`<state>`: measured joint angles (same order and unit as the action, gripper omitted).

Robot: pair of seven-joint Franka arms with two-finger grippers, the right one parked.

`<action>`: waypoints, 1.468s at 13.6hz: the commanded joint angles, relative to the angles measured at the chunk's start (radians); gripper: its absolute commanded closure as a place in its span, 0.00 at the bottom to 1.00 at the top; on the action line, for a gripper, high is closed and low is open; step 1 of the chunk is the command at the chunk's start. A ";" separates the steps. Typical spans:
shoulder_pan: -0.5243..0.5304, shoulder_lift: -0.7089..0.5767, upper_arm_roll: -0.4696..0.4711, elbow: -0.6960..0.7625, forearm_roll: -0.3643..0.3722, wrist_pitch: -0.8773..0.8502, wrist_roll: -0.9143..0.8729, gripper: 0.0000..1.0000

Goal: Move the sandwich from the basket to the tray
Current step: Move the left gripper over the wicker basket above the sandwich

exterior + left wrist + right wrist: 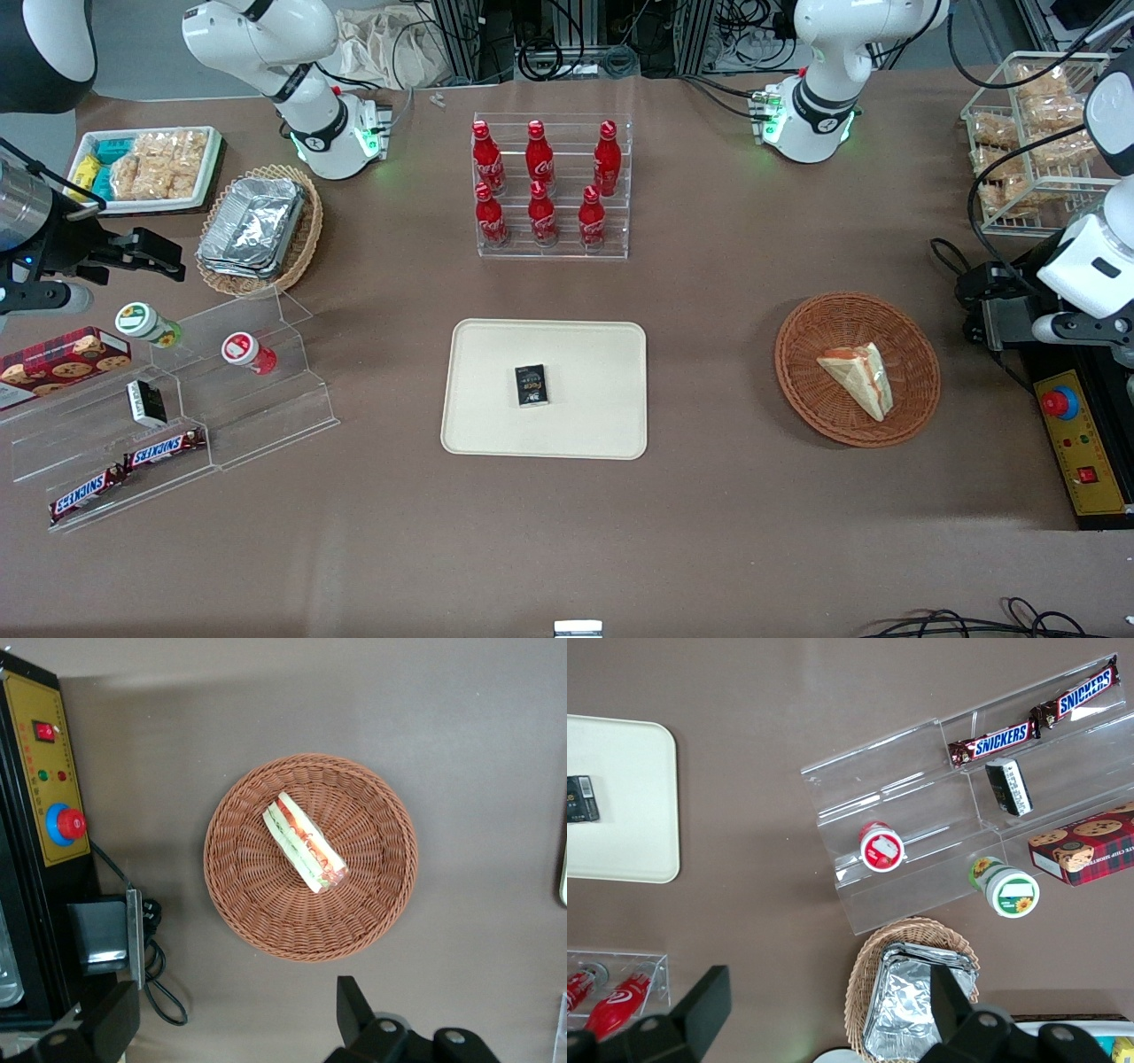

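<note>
Since the sandwich [305,842] lies untouched in the basket [232,895], the claw [230,1028] hangs spread off to the side of it, well apart from the tray [496,354], ready to descend.

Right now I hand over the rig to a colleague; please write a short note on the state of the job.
Gripper: open, holding nothing, above the table beside the basket.
Sandwich: lying in the basket, toward the working arm's end of the table.
Tray: middle of the table, with a small black packet on it.
Done: nothing yet.
Left: grasp the sandwich, lift it, place it on a bare part of the tray.
</note>
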<state>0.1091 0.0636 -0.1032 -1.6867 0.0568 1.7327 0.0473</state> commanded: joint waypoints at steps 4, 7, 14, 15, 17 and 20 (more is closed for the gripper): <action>-0.009 0.036 -0.006 0.009 0.008 -0.021 -0.099 0.00; -0.006 0.074 -0.006 -0.014 -0.017 0.034 -0.397 0.00; -0.026 0.136 -0.006 -0.315 -0.003 0.463 -0.789 0.00; -0.028 0.160 -0.006 -0.320 -0.003 0.487 -0.796 0.00; -0.028 0.188 -0.006 -0.320 -0.003 0.490 -0.797 0.00; -0.028 0.199 -0.006 -0.346 0.003 0.501 -0.797 0.00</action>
<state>0.0850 0.2691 -0.1097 -2.0070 0.0470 2.2119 -0.7275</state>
